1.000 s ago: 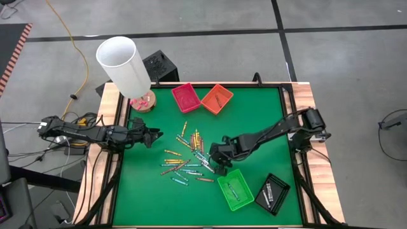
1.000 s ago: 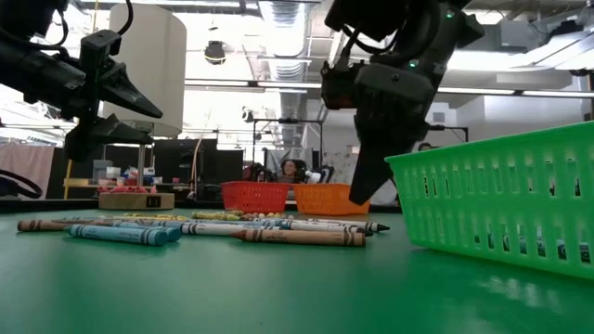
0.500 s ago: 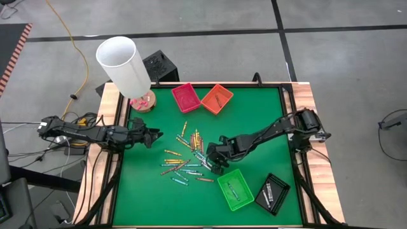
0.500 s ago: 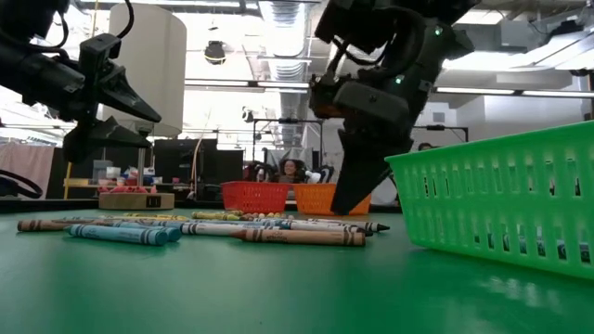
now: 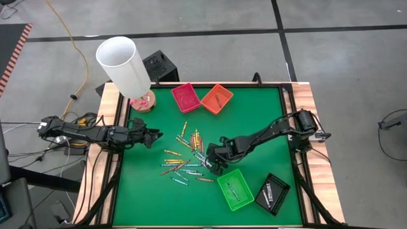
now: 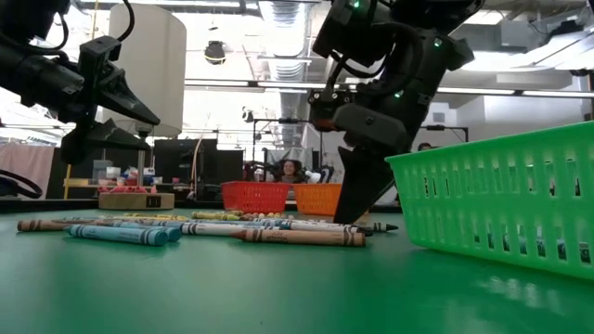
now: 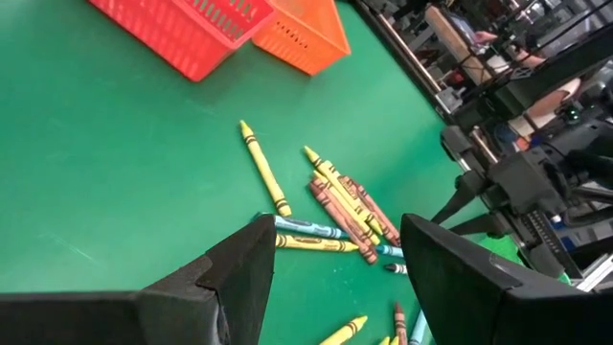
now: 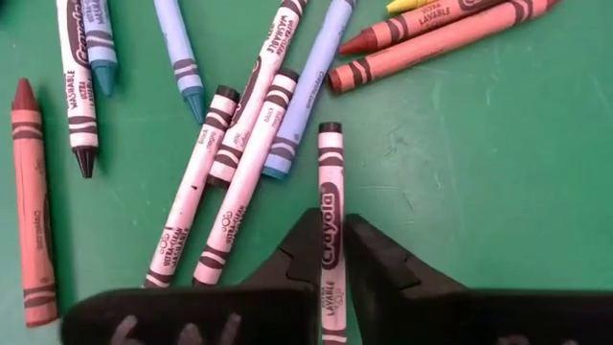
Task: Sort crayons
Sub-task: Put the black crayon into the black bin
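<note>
Right gripper (image 8: 331,251) is pinching a white paper-wrapped crayon (image 8: 330,206) (left gripper (image 7: 330,264) waiting agape), needing a straight lift.

Four small trays on worktop (image 5: 254,127): one red tray (image 5: 186,97), one orange tray (image 5: 217,98), one green tray (image 5: 234,189), one black tray (image 5: 273,194). Crayons (image 5: 187,160): dozens, exact count unclear. One white cylinder (image 5: 123,64). Two arms.

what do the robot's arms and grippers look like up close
Both arms are dark, jointed and slender. The left gripper has two black, wedge-shaped fingers with flat faces. The right gripper has matching black fingers that taper to narrow tips; small green lights glow on its wrist housing in the low view.
</note>
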{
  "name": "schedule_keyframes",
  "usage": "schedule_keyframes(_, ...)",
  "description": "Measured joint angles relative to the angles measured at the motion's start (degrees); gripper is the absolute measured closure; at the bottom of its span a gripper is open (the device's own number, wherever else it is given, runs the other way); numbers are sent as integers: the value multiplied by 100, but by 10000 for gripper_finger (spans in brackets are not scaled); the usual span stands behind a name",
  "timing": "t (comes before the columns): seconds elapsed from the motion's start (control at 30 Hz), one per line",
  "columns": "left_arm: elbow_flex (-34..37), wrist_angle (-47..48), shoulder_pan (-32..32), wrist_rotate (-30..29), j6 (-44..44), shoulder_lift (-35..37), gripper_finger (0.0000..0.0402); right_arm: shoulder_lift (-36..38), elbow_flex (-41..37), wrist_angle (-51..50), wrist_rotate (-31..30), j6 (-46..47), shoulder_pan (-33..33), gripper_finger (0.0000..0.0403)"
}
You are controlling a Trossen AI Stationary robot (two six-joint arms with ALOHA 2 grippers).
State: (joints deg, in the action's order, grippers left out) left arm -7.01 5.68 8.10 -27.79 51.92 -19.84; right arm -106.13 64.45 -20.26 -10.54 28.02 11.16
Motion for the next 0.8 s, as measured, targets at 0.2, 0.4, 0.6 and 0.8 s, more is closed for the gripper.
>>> schedule_keyframes(0.2,0,-7,0,0,45,0,186,0,0,-10,-141,62,0,396)
schedule_keyframes(0.4,0,-59,0,19,190,0,186,86,71,-127,-424,412,-81,399)
schedule_keyframes(0.6,0,-441,0,205,105,0,186,347,460,-182,-564,367,-363,400)
schedule_keyframes(0.8,0,-909,2,383,-201,4,186,368,1051,41,-909,-183,-770,401)
